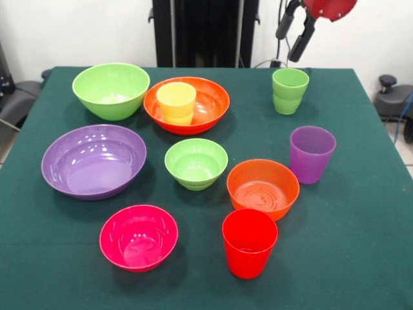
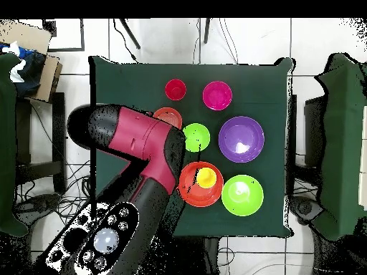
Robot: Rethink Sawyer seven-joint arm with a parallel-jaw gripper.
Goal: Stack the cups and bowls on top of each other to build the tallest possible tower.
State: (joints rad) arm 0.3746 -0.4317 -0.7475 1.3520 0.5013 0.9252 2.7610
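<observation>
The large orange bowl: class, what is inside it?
A yellow cup stands upright inside the large orange bowl. The cup hides the bowl's floor beneath it.

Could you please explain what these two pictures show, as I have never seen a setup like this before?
Both pictures show one moment. One camera looks across a green-covered table; the other looks straight down from above, turned half round. The big red and black shape in the overhead picture is a robot arm; only a small part of it shows at the top of the front picture, with the two black fingers of its gripper. On the table stand plastic dishes: a large purple bowl, a large green bowl, a large orange bowl with a yellow cup standing inside it, a small green bowl, a small orange bowl, a pink bowl, and red, purple and green cups. Nothing appears to be held.
</observation>
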